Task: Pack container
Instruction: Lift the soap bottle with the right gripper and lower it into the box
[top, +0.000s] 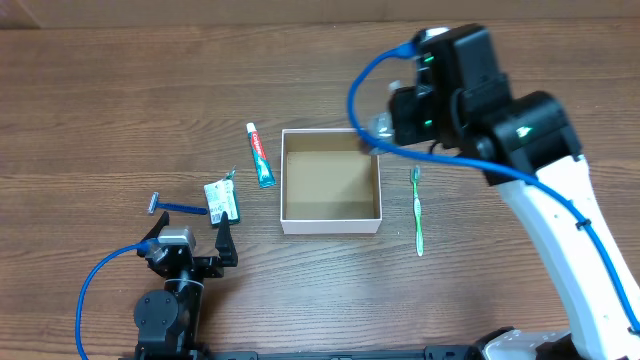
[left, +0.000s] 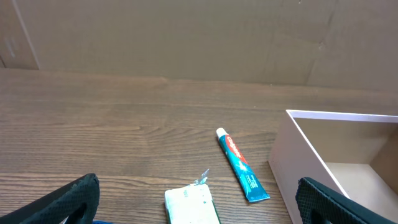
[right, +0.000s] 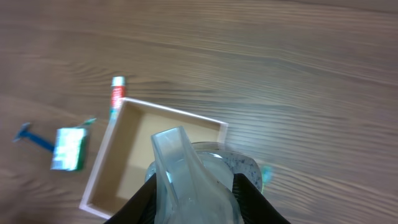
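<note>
The container (top: 331, 221) is a small white-walled box with a brown inside, standing open at mid-table; it also shows in both wrist views (left: 297, 163) (right: 172, 111). My right gripper (top: 385, 128) hangs over its far right corner, shut on a clear plastic item (right: 186, 177) with a speckled round part. My left gripper (top: 188, 238) rests near the front left, open, with nothing between its black fingers (left: 69, 199). A green-and-white packet (left: 191, 205) lies just ahead of it.
A toothpaste tube (top: 260, 155) lies left of the box. A green toothbrush (top: 418, 210) lies on its right. A blue razor (top: 165, 207) sits beside the packet (top: 222, 200). A cardboard wall stands behind the table.
</note>
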